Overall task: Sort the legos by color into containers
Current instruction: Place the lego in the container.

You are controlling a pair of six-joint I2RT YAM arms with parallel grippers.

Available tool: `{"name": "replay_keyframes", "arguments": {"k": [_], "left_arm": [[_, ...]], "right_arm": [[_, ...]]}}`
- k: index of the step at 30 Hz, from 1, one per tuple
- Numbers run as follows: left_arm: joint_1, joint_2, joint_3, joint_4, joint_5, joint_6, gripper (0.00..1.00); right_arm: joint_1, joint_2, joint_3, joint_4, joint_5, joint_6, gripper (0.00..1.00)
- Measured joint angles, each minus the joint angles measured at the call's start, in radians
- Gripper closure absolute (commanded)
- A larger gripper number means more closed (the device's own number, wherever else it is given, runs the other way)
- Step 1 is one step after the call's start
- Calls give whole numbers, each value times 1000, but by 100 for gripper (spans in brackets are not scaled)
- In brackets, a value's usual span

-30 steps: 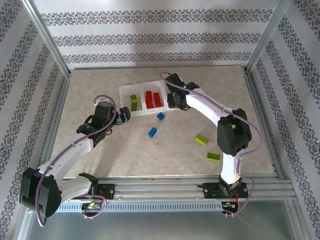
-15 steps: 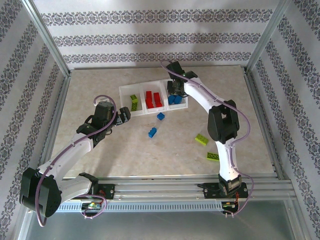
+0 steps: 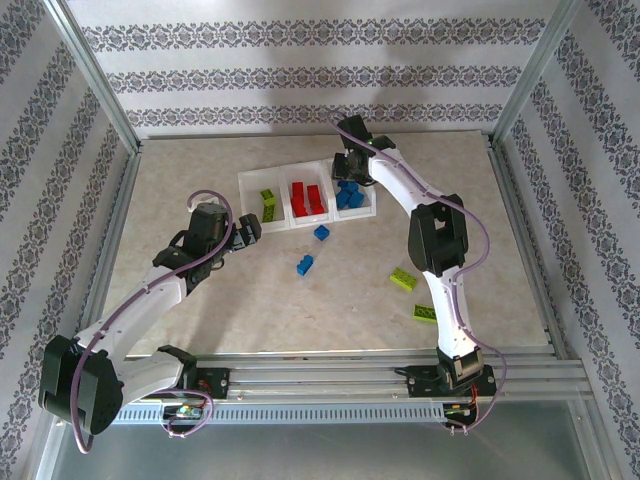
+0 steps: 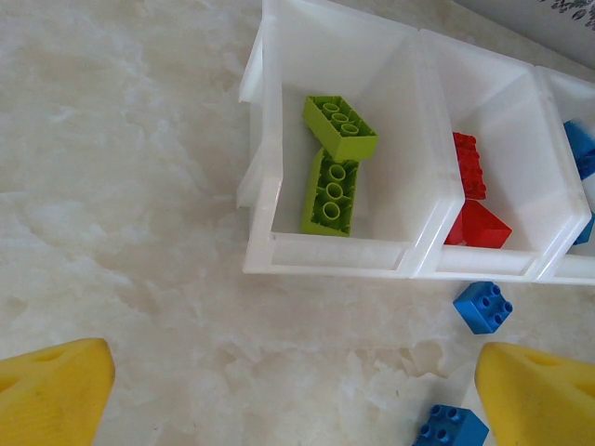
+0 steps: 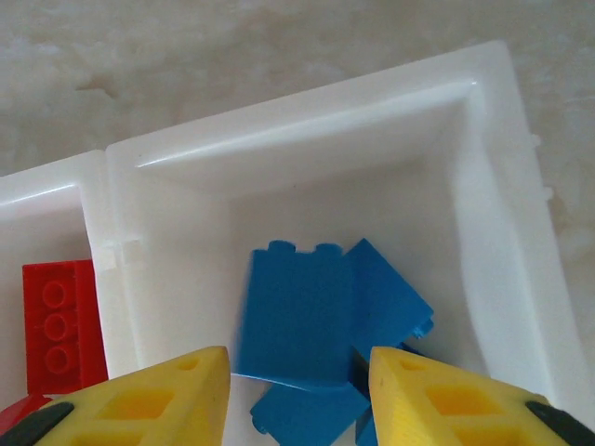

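The right gripper (image 5: 297, 372) hovers with fingers parted, empty, over the blue bricks (image 5: 307, 307) in the end bin (image 5: 502, 232) — the left gripper (image 4: 293, 390) gapes wide near two loose blue bricks (image 4: 483, 305) on the table (image 4: 139, 186).

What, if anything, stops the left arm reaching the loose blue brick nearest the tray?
Probably yes, it can: the left gripper is open over bare table, and the blue brick lies loose just ahead, clear of the tray.
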Motion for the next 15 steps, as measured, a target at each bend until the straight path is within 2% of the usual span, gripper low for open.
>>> {"name": "replay_keyframes", "arguments": {"k": [8,15], "left_arm": [[0,-11,0,0,3,0,0],[0,-11,0,0,4,0,0]], "right_arm": [[1,-1,-2,0,-19,0,53],[38,-148,-144,-5,39,1,34]]}}
